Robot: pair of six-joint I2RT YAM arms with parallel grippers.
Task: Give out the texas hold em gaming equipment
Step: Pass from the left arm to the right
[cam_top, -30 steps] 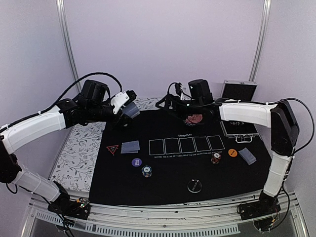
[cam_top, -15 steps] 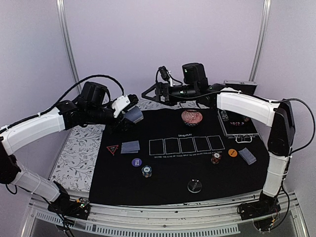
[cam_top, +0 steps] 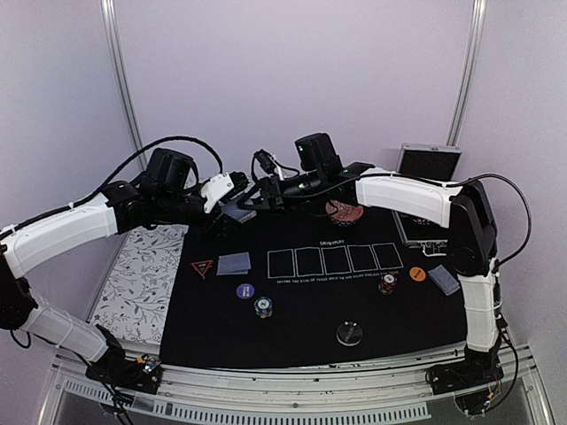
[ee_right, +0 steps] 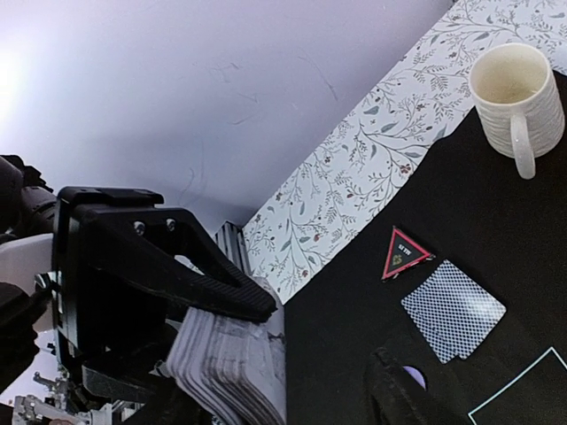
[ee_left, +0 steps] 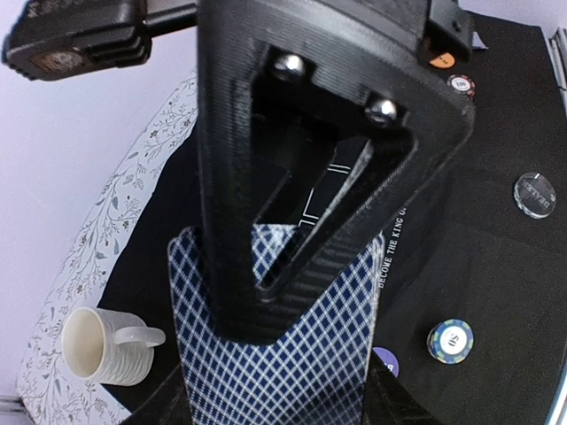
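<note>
As its long axis follows the fingers, the deck is clamped back-up by the left gripper; closure of the right gripper cannot be told.

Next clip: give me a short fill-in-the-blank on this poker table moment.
The left gripper is shut on a deck whose backs are ___ and white. In the top view, the red-edged triangle lies just ___ of the face-down cards. The black mat has a printed row of ___ card outlines.
Missing words: blue; left; five.
</note>
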